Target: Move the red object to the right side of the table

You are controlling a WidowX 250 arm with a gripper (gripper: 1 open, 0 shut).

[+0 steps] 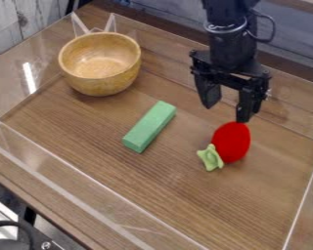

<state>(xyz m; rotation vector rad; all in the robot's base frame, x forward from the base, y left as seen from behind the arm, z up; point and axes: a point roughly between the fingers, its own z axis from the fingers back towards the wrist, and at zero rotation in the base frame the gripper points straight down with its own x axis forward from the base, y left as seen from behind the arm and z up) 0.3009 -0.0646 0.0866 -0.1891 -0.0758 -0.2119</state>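
The red object (230, 141), a small strawberry-like toy with a light green leafy cap at its lower left, lies on the brown wood-grain table (146, 195) toward the right side. My gripper (229, 105) hangs just above and behind it, black fingers (211, 96) pointing down and spread apart. It is open with nothing between the fingers, and it does not touch the toy.
A flat green rectangular block (149, 127) lies at the table's centre, left of the toy. A wooden bowl (101, 63) stands at the back left. Low clear plastic walls (300, 200) edge the table.
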